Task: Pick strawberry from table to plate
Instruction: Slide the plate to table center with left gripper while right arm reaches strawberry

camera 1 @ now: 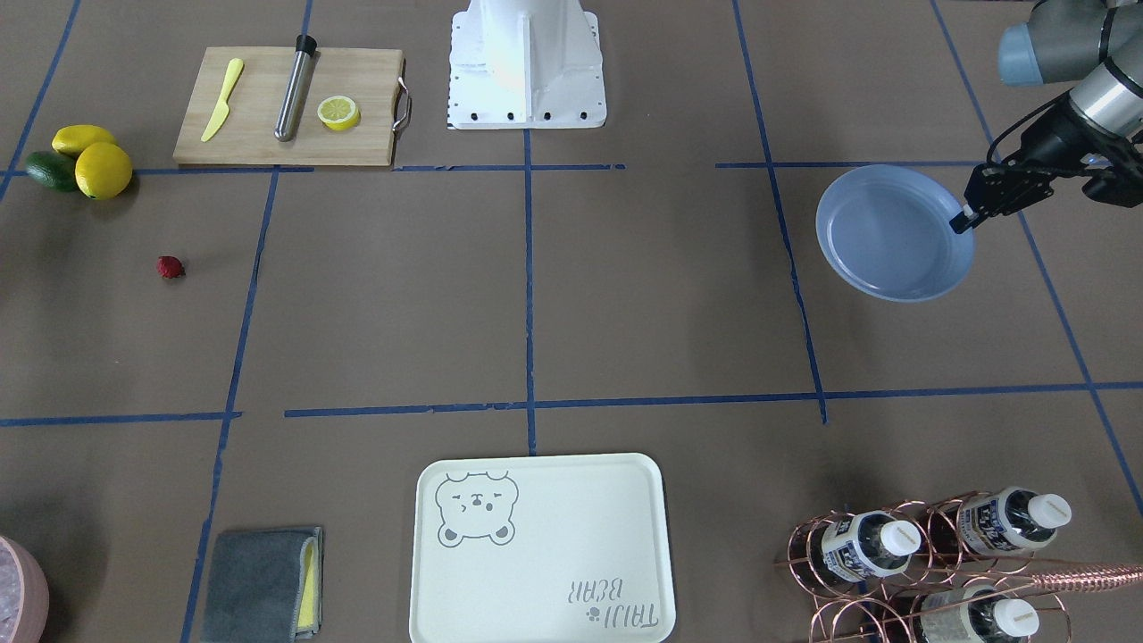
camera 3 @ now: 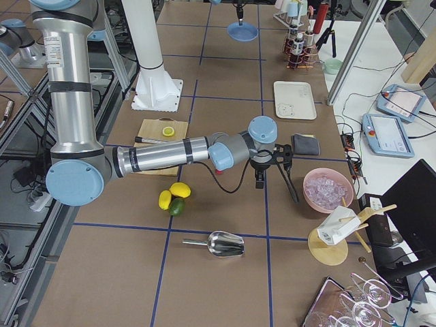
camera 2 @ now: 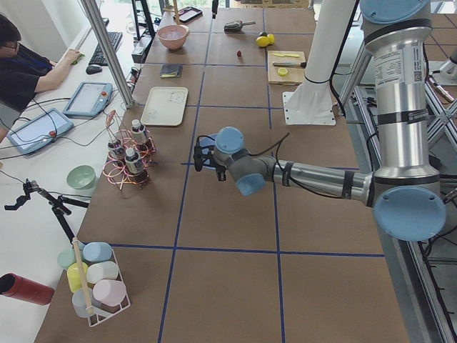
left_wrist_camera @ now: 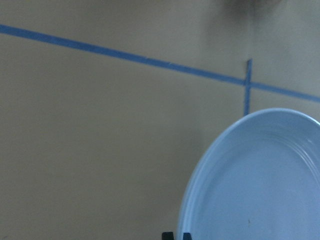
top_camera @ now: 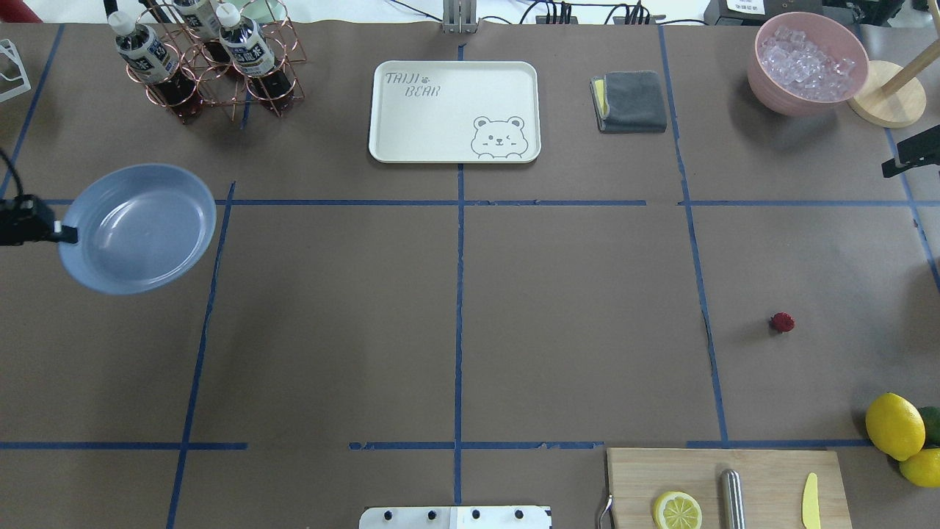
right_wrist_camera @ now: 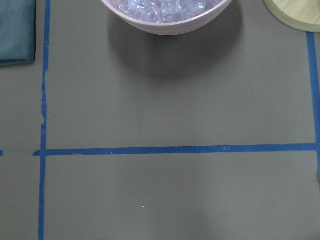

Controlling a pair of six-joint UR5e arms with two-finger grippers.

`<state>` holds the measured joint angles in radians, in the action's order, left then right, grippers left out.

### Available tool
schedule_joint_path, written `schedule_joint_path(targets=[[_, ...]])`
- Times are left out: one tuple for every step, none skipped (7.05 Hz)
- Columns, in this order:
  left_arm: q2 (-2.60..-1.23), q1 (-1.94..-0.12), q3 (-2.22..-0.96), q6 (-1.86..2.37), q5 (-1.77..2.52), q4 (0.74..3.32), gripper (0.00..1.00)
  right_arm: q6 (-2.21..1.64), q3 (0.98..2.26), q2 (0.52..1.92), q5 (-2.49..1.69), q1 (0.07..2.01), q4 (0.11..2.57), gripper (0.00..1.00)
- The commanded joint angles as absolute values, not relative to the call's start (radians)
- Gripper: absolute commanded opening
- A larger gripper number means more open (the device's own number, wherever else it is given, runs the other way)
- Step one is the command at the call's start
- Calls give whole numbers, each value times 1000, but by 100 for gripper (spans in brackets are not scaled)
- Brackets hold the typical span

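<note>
1. Closest to the robot's base, a wooden cutting board (top_camera: 764, 474) lies on the table (top_camera: 573, 330). It carries a lemon half (top_camera: 677, 510), a metal rod (top_camera: 731, 499) and a yellow knife (top_camera: 810, 510).
2. Just beside the board, on the table's right side, two lemons (top_camera: 894, 426) sit touching a lime (top_camera: 931, 425).
3. A little farther out, the strawberry (top_camera: 783, 322) lies alone on the table, on the robot's right side. It is well apart from the plate and from both grippers.
4. Across on the left side is the blue plate (top_camera: 139, 228), with nothing in it. The left gripper (top_camera: 70, 235) reaches its outer rim. In the wrist view its fingers (left_wrist_camera: 167, 235) stand close together, clamped on that rim.
5. The right gripper (camera 3: 261, 182) hangs over bare table between the strawberry and the far row. Its fingers stand wide apart.
6. Along the far edge stand a cluster of bottles (top_camera: 248, 48), a cream bear-print tray (top_camera: 455, 110), a folded grey cloth (top_camera: 633, 101) and a pink bowl (top_camera: 778, 99) of ice.
</note>
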<state>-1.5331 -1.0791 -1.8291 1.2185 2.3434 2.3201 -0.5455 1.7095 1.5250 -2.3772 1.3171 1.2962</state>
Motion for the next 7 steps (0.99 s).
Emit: schedule_joint_path(targets=[[-1740, -908, -1845, 1543, 2228, 2232, 0, -695, 1733, 1525, -2301, 1206, 1210, 100], [-1828, -805, -1845, 1656, 2141, 2161, 0, -821, 1733, 1528, -2263, 1140, 1107, 100], [-1944, -722, -1844, 1702, 2044, 2011, 0, -877, 1750, 1531, -2241, 1090, 1097, 100], [-2000, -624, -1833, 1773, 1945, 1964, 0, -880, 1765, 1557, -2223, 1054, 1097, 100], [-2034, -565, -1812, 1820, 1901, 1965, 0, -881, 1773, 1578, -2205, 1023, 1097, 100], [-2058, -513, -1780, 1854, 1834, 1967, 0, -881, 1781, 1589, -2198, 996, 1097, 100], [-2060, -474, -1772, 1859, 1800, 1973, 0, -881, 1795, 1604, -2172, 965, 1097, 100]])
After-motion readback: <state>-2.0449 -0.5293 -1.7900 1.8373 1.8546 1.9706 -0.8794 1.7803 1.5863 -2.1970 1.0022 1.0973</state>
